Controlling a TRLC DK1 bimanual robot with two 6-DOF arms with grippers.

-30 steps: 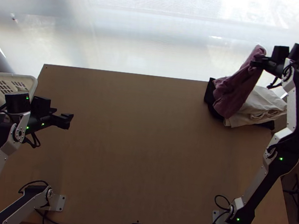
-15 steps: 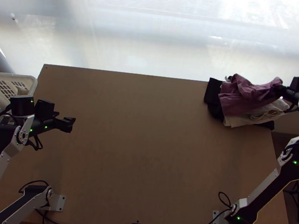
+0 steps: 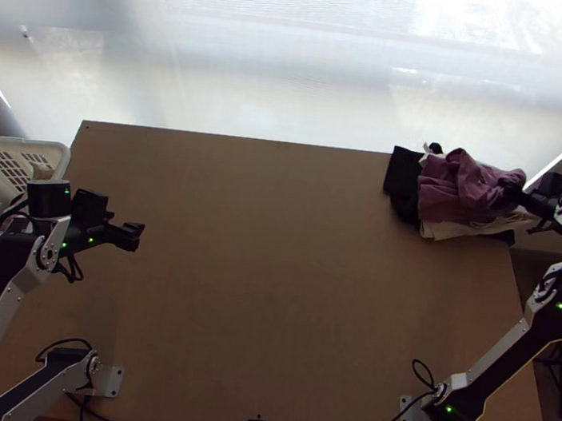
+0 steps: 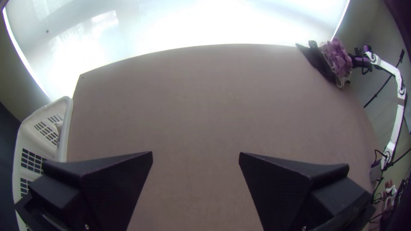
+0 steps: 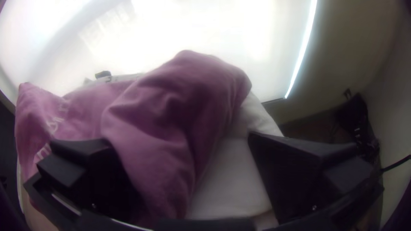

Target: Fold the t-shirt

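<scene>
the purple t-shirt point(image 3: 452, 188) lies bunched on other clothes at the far right corner of the worktop point(image 3: 274, 274). the right gripper point(image 5: 179, 137), fingers wide apart, is at its right side, so the shirt lies leftward from it. the left gripper point(image 4: 195, 154), also spread wide, is well apart near the left edge. the next grasp likely suits the right arm.

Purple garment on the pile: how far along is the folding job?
Done: the purple garment lies on pale cloth and black cloth at the table's far right. In hand: nothing clamped; the right gripper is at the garment, jaws apart, and the left gripper is open over the table. Left: the garment looks bunched, so flattening and folding probably remain.
</scene>
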